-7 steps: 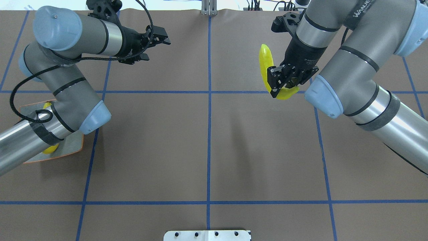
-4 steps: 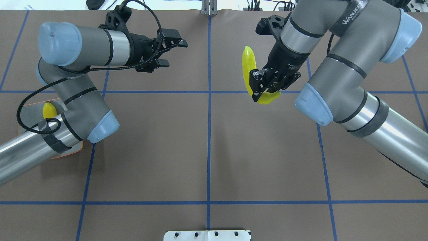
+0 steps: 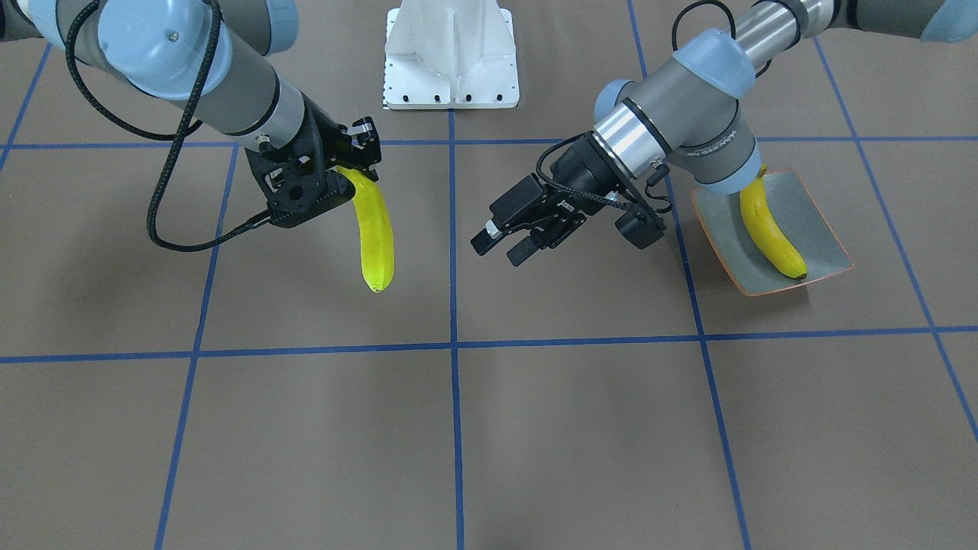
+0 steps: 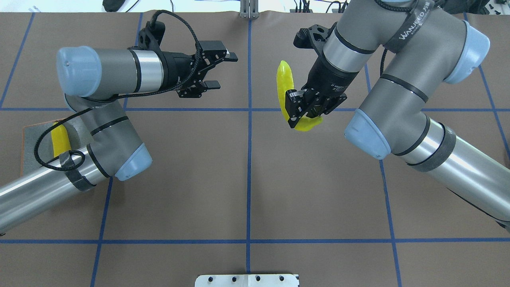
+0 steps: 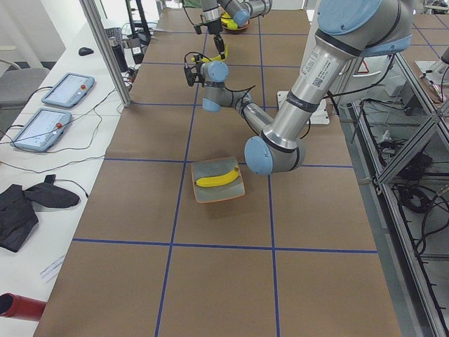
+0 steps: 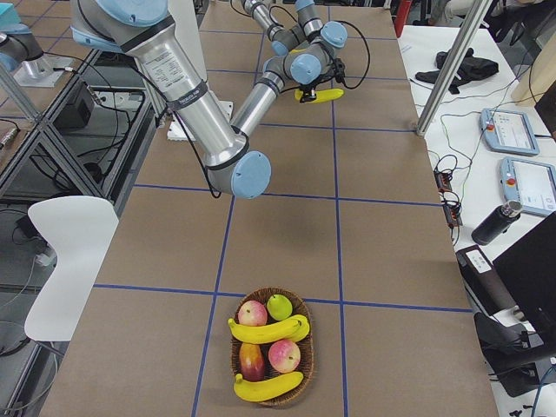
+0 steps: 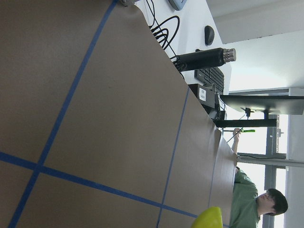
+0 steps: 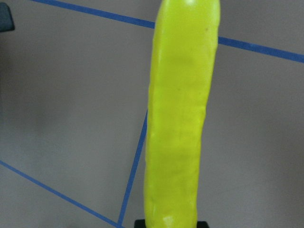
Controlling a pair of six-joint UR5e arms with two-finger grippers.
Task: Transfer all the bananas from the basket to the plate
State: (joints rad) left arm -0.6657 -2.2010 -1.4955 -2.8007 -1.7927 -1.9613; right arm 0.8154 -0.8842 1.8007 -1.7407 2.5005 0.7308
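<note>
Your right gripper [image 4: 306, 111], clamped on one end of a pale banana [image 3: 376, 237] mid-table, presents its free length to your left gripper [image 3: 500, 248], fingers apart, probably for relay to the plate [image 3: 824, 223] holding a golden banana [image 3: 772, 229].

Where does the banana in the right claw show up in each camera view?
Front-facing: held banana, left of centre, hanging down.
Overhead: upper middle, just right of centre.
Exterior left: far end, tiny, near the top.
Exterior right: top centre, lying sideways.
Left wrist: yellow tip at bottom edge, probably it.
Right wrist: fills the middle.
Shared landmark: the blue tape grid.
</note>
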